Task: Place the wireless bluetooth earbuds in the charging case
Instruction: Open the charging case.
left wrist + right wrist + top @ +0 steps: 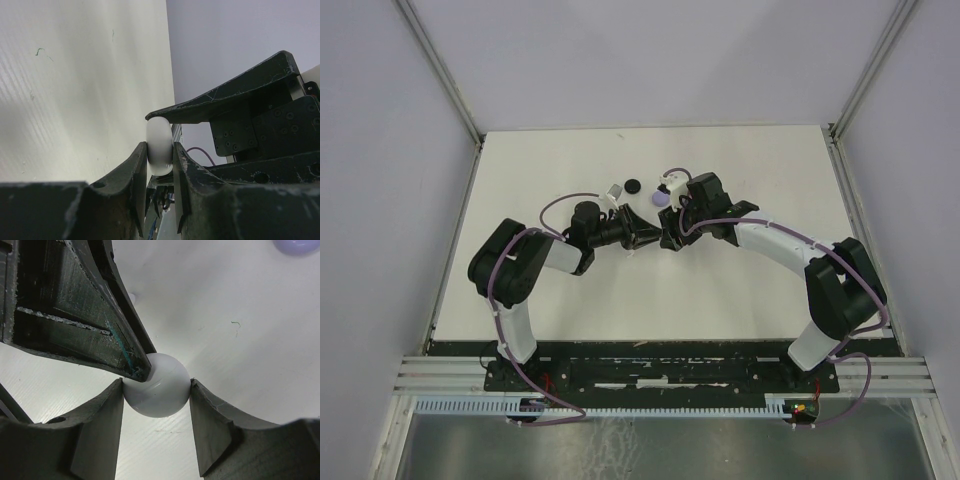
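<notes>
Charging case (pixel 159 390) inside right gripper (pixel 156 385)

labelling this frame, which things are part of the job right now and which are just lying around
In the job: white round case, pinched by left gripper and right gripper.
Lying about: lilac disc, black disc, small silvery piece beside it, all untouched.
</notes>
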### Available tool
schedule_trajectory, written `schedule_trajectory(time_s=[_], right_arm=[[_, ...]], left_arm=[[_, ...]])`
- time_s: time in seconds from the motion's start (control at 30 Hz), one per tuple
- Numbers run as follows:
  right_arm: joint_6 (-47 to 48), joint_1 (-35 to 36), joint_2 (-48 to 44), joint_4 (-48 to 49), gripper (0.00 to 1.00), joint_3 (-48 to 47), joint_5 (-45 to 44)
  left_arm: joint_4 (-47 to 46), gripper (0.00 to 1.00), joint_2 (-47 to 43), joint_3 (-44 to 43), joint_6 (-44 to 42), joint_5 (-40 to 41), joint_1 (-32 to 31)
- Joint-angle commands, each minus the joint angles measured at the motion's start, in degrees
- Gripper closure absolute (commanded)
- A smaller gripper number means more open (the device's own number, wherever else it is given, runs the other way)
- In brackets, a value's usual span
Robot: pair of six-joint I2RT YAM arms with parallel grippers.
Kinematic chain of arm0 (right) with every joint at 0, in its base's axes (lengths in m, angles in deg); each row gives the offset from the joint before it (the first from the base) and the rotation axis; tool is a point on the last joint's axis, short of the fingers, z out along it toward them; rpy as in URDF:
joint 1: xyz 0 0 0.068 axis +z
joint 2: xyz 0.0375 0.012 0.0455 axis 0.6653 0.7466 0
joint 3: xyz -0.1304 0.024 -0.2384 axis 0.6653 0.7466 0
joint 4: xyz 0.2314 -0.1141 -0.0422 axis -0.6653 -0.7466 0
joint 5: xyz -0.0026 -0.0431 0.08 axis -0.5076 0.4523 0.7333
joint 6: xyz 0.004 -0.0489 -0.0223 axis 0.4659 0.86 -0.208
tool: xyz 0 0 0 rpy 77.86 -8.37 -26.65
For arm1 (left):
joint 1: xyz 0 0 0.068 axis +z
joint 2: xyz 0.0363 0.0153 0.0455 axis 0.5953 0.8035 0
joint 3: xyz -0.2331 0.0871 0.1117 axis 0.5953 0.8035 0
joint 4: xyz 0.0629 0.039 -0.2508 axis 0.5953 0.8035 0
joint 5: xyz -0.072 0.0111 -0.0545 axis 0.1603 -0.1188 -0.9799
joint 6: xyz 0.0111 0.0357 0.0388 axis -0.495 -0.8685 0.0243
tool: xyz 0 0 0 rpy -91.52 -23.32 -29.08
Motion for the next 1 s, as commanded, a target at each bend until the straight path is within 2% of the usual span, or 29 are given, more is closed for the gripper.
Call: schedule_trajectory(time_s=[0.0, 0.23, 0.3, 0.37, 0.47, 0.53, 0.67, 0.83, 0.97], right_arm=[[0.4, 0.4, 0.1, 2.8, 0.62, -3.1, 0.3], [0.4, 0.4, 0.2, 2.8, 0.62, -3.3, 0.5], [0.4, 0.4, 0.4, 2.8, 0.62, -3.4, 0.5], [0.4, 0.4, 0.4, 2.8, 0.62, -3.4, 0.5], [0.1, 0.4, 0.3, 2.8, 0.51, -3.3, 0.0], [-0.1, 0.4, -0.2, 2.8, 0.46, -3.2, -0.2], [-0.8, 0.4, -1.8, 3.2, 0.27, -2.8, -1.4], [-1.7, 0.3, -6.1, 3.9, 0.18, -1.3, -4.1], [-4.4, 0.3, -11.2, 4.3, 0.14, 0.5, -10.9]], left_arm=[[-3.8, 0.69, 0.5, -1.3, -1.5, -0.8, -0.8], [-4.3, 0.68, 0.5, -1.3, -1.1, -1.0, -0.9], [-4.5, 0.73, 0.4, -1.2, -1.1, -1.0, -1.1], [-4.8, 0.82, 0.4, -1.2, -0.8, -1.0, -1.0], [-5.9, 0.93, 0.6, -1.1, 0.1, -1.1, -1.1], [-7.0, 0.96, 0.9, -1.0, 0.8, -1.2, -1.1], [-7.3, 0.97, 1.8, -1.6, 1.3, -1.3, -0.9], [-7.2, 0.97, 2.4, -2.4, 1.8, -1.2, -0.7], [-7.2, 0.97, 2.8, -3.0, 2.3, -1.2, -0.4]])
